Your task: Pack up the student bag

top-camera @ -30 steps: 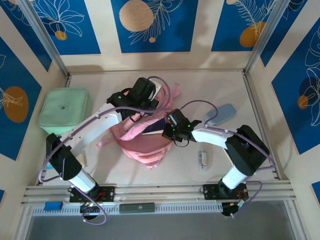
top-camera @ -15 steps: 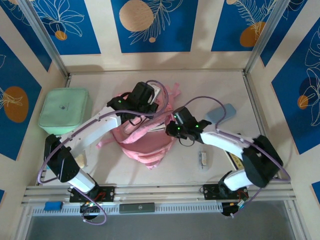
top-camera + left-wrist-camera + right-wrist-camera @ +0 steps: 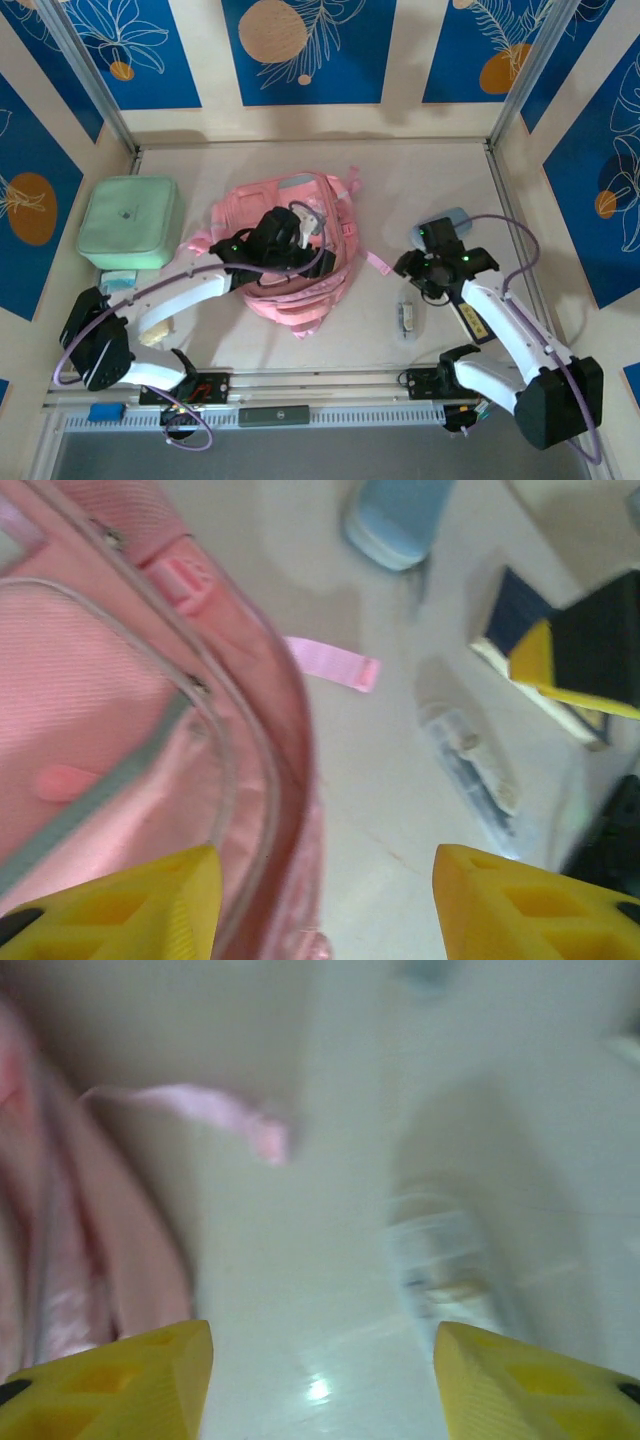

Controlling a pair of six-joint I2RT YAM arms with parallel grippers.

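Bag (image 3: 255,200) slack, may shift | left gripper (image 3: 325,885) open, empty, could snag strap (image 3: 335,663) | right gripper (image 3: 322,1360) open, empty

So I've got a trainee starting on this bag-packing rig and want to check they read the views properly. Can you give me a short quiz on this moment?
1. True or false: the left gripper is shut on the bag.
2. In the top view, where does the green case lie relative to the bag? A) to its left, B) to its right, C) on top of it.
3. What does the right gripper hold?

Key:
1. False. Its fingers stand apart with nothing between them.
2. A.
3. Nothing. It is open above the table.
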